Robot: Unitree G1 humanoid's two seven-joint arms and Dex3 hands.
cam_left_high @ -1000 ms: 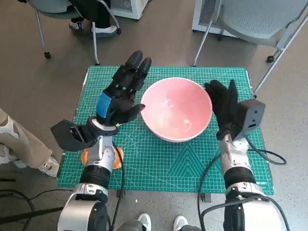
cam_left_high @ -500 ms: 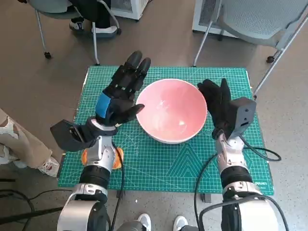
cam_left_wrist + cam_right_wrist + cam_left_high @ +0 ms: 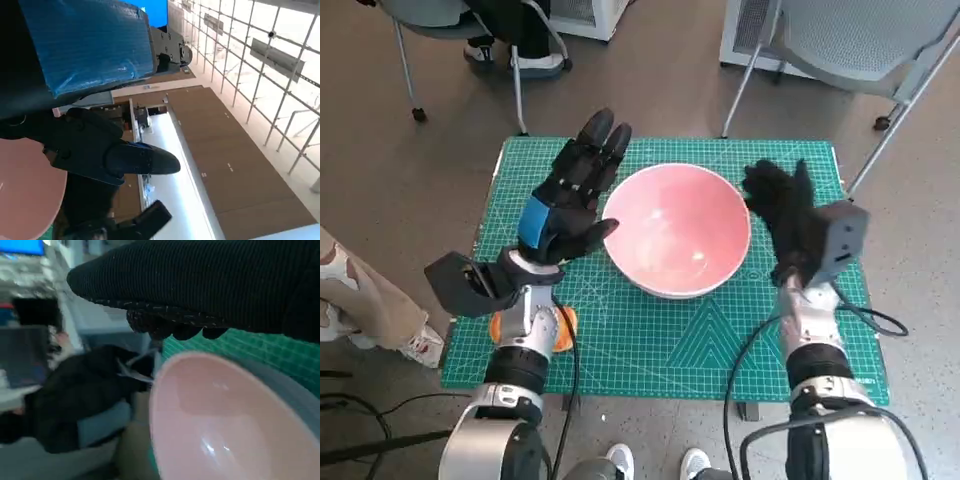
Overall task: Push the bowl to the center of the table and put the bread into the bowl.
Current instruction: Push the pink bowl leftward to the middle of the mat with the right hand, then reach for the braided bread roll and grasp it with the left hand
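Blue-taped black left hand (image 3: pixel 566 203); knitted-gloved right hand (image 3: pixel 786 218)

pink bowl (image 3: pixel 677 230), green gridded mat (image 3: pixel 650 330), perhaps orange bread (image 3: pixel 563 325)

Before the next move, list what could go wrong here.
1. The bread lies at the mat's near left edge, mostly hidden under the left forearm in the head view; reaching for it blind could knock it off the table.
2. The left hand sits close beside the bowl with fingers spread; swinging it back could bump the bowl off centre.
3. The right hand flanks the bowl's other side, so a further push could drive the bowl into the left hand.
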